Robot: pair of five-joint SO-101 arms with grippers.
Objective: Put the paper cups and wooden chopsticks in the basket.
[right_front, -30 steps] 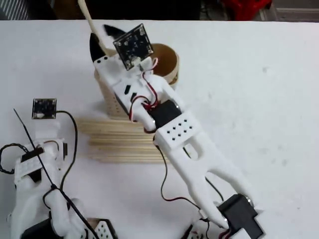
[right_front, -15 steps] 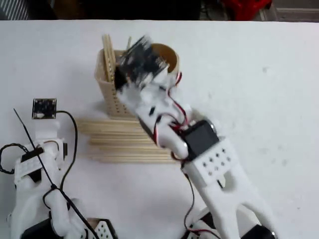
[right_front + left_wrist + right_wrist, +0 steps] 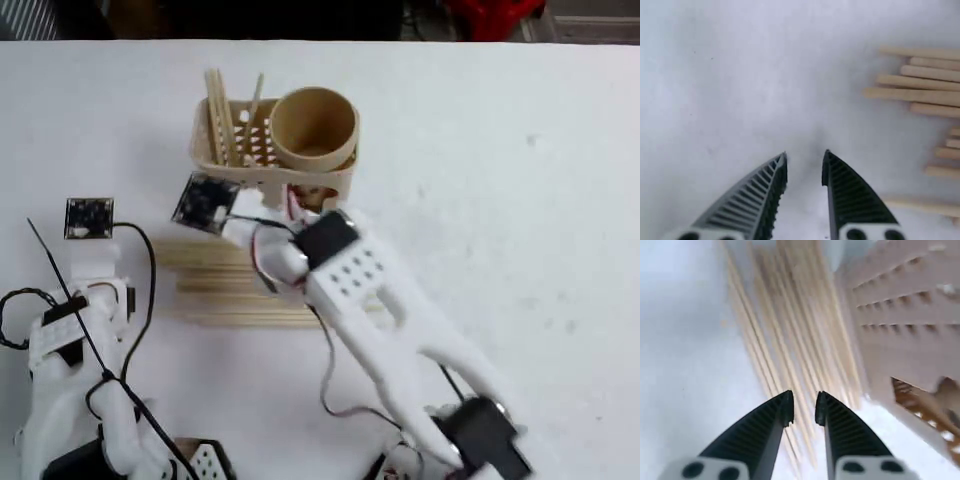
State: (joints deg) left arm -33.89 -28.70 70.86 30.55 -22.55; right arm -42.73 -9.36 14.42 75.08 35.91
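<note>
A tan perforated basket [image 3: 232,168] stands at the table's far middle. A brown paper cup [image 3: 314,124] sits in its right half and a few wooden chopsticks [image 3: 222,122] stand in its left half. A pile of loose chopsticks [image 3: 215,283] lies flat on the table in front of it. My right gripper [image 3: 803,407] hangs low over that pile [image 3: 785,340], beside the basket wall [image 3: 910,315], slightly open and holding nothing. My left gripper [image 3: 805,167] is open over bare table, with the chopstick ends [image 3: 920,95] off to one side.
The right arm [image 3: 370,290] stretches from the near edge across the pile toward the basket. The left arm [image 3: 75,330] sits at the near left with a black cable [image 3: 148,290] looped beside it. White table lies open to the right.
One second ago the right gripper held a chopstick above the basket. That chopstick now stands in the basket, and the arm has swung down and back to the pile. The left arm is unmoved.
</note>
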